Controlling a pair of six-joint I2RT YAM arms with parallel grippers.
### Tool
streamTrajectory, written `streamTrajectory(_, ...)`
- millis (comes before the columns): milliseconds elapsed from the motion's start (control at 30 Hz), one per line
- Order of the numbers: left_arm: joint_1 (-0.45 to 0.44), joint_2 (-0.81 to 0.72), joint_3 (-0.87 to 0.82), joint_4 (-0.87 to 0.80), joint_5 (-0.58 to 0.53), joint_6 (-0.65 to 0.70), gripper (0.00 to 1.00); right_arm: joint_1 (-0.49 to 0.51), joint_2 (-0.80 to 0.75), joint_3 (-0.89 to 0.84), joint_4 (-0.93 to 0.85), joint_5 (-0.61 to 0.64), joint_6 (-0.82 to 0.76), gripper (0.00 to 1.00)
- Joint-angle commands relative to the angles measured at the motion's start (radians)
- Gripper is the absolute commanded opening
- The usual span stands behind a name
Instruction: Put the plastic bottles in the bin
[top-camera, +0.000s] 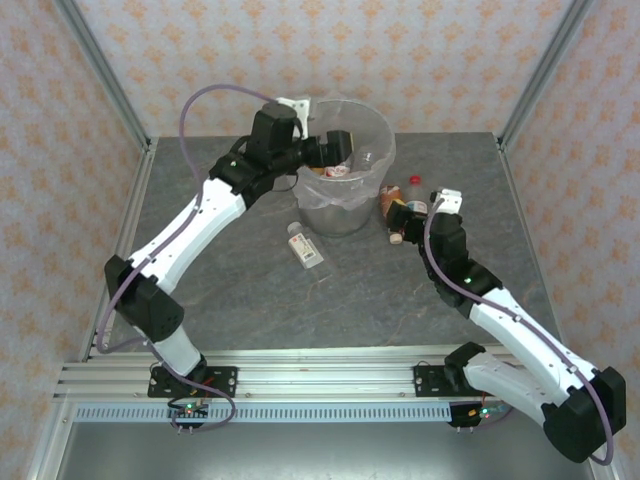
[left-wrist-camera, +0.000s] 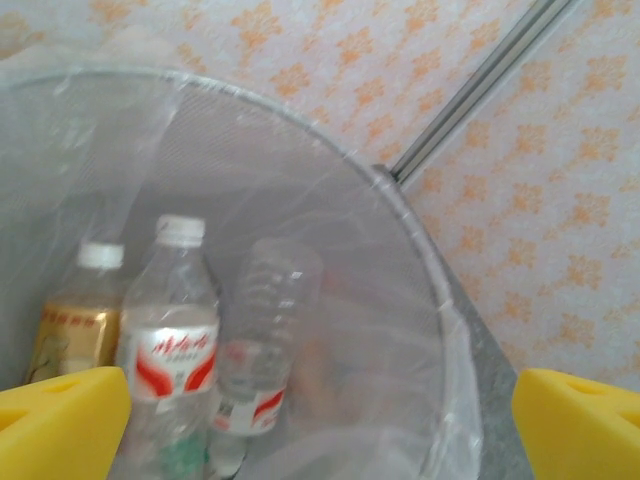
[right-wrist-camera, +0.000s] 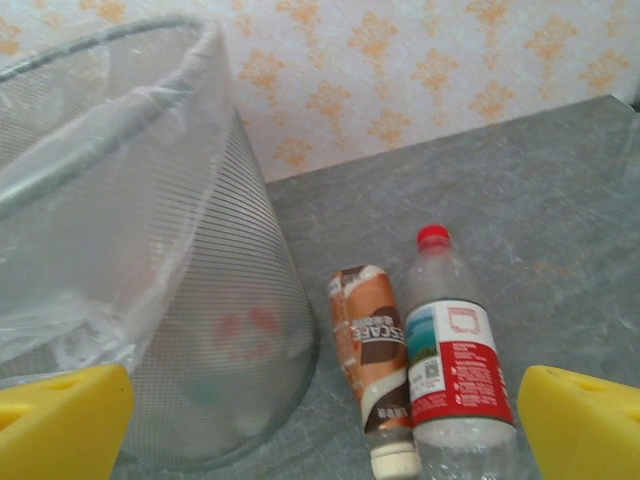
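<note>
Near edge: both arm bases bolted to rail (top-camera: 320, 385) at front of grey table (top-camera: 400, 300), L arm on left, R arm on right. Mid-table, a lone bottle (top-camera: 305, 243) w/ white cap + red/white label lies flat just near of the bin, apart from both arms. Right gripper (top-camera: 405, 215) (right-wrist-camera: 320, 430) hangs low right of centre, yellow fingertips (right-wrist-camera: 60, 425) spread wide apart, nothing between them, not touching any bottle. Just ahead of it 2 bottles lie flat side by side, seem to touch: brown-label bottle (right-wrist-camera: 375, 365) (top-camera: 388, 203), white cap pointing near, and red-cap bottle (right-wrist-camera: 452, 360) (top-camera: 414, 190), clear w/ red/white label, cap pointing far. Both sit just right of the bin (top-camera: 372, 135) (right-wrist-camera: 150, 200) (left-wrist-camera: 400, 230), brown one closest to its base. Bin = round grey mesh, upright at far centre of table, clear bag (left-wrist-camera: 455, 400) folded over rim. Left gripper (top-camera: 335, 150) (left-wrist-camera: 320, 425) is above bin mouth, reaching in from left side, fingertips (left-wrist-camera: 60, 420) wide apart, holding nothing. Inside bin: amber bottle (left-wrist-camera: 75, 325) w/ white cap, white-cap bottle (left-wrist-camera: 170, 340) clear w/ red/white label, both cap-up and leaning, plus an upended clear bottle (left-wrist-camera: 265, 330) beside them; more red/white seen through mesh but can't tell count. Far: orange-patterned walls (top-camera: 400, 60) behind table
</note>
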Motion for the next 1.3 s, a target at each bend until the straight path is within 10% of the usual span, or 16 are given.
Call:
streamTrajectory(0, 0.002, -0.124, -0.129, 0.069, -0.076, -0.003, 1.00, -0.024, 0.005, 0.019, -0.142, -0.018, 0.085, 0.99)
streamTrajectory(600, 0.017, -0.561, -0.586, 0.042, -0.463, -0.088, 1.00, -0.131, 0.243, 0.152, -0.237, -0.102, 0.142, 0.99)
streamTrajectory(1267, 0.047, -0.524, -0.533, -0.133, -0.440, -0.061, 1.00, -0.388, 0.754, 0.443, -0.296, -0.397, -0.132, 0.95)
